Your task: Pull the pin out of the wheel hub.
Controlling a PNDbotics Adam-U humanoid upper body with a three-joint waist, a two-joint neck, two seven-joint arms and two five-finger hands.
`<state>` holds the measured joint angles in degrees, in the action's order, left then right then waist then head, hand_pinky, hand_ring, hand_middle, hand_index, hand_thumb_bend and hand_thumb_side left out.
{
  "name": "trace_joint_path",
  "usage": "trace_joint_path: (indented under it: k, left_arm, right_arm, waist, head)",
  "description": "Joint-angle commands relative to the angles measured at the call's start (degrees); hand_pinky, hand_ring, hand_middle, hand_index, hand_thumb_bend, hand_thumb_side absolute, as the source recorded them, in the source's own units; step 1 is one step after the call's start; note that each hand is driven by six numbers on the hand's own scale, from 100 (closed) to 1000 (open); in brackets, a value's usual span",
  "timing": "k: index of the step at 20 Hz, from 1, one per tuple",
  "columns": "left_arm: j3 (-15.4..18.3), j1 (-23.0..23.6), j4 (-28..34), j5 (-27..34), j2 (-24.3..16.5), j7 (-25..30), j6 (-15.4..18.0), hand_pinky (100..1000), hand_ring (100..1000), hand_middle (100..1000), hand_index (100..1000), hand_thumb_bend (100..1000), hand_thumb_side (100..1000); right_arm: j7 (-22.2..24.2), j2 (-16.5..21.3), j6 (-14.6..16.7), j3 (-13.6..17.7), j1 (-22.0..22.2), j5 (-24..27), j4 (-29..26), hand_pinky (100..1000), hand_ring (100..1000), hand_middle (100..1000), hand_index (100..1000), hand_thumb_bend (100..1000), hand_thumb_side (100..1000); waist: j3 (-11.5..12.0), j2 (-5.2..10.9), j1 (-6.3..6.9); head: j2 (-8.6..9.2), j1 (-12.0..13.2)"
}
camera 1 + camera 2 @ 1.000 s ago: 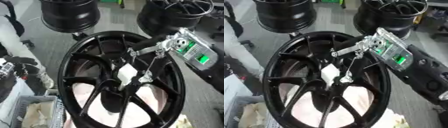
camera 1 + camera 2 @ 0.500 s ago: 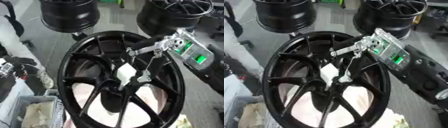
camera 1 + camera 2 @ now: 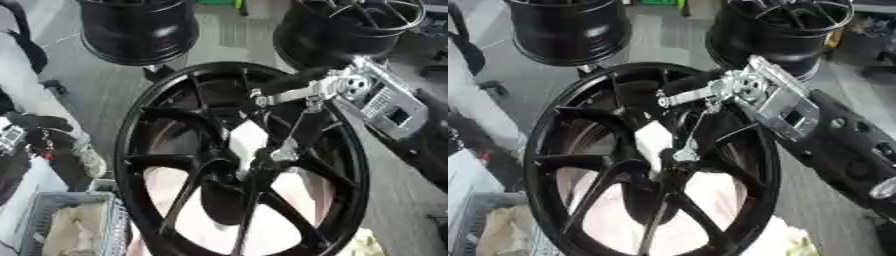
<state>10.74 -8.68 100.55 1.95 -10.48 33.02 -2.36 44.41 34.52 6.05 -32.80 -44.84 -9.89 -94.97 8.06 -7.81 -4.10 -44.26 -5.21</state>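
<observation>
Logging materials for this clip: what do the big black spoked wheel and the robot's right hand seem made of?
The big black spoked wheel looks like glossy painted or coated metal, judging by highlights along its rim. The right hand looks like bare silvery metal, bright and unpainted, with thin rod-like fingers.

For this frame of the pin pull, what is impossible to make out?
- The pin: not identifiable in either view; only a white patch shows at the black spoked wheel's hub, blurred.
- Right hand: fingers reach the hub; contact lost in motion blur.
- Left hand: not in the right view; only at the far left edge of the left one.
- Wheel's lower rim: cut by the bottom edge.
</observation>
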Motion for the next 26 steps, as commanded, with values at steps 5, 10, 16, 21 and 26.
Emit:
trace_joint_path:
  k: [5,10,16,21,26]
  left_arm:
    - [0.0,-0.7,1.0,0.1,-0.4,0.1,0.1,697,646,640,730,100,879]
    - [0.1,-0.6,0.9,0.1,-0.6,-0.1,0.0,696,646,640,730,100,879]
    - [0.4,-0.5,1.0,0.0,-0.8,-0.4,-0.1,696,645,639,730,100,880]
    - [1.0,-0.4,0.9,-0.2,-0.8,-0.8,-0.1,696,645,640,730,100,883]
    - [1.5,-0.4,0.9,-0.5,-0.7,-1.2,-0.1,697,645,640,731,100,885]
  right_arm:
    - [-3.6,3.4,-1.6,3.8,-1.6,3.5,-6.1,607,551,408,439,108,220]
    - [-5.0,8.0,-4.1,7.3,-1.7,7.7,-10.4,609,550,410,440,113,213]
    - [-11.4,16.2,-6.3,16.5,4.2,10.9,-14.7,603,544,412,440,125,195]
    - [-23.2,19.7,-6.2,28.8,15.3,8.3,-13.0,579,532,414,439,113,144]
    - [-39.6,14.9,-5.7,42.4,27.1,4.8,-5.8,516,502,400,420,100,117]
  waist:
    - [-0.3,0.65,0.41]
    - [-0.7,0.83,0.24]
    - [-1.4,0.94,0.06]
    - [-2.3,0.63,0.15]
    - [-3.3,0.26,0.41]
  head:
    - [0.14,0.4]
    - [0.14,0.8]
    - [0.14,1.7]
    - [0.14,2.7]
    - [0.14,3.3]
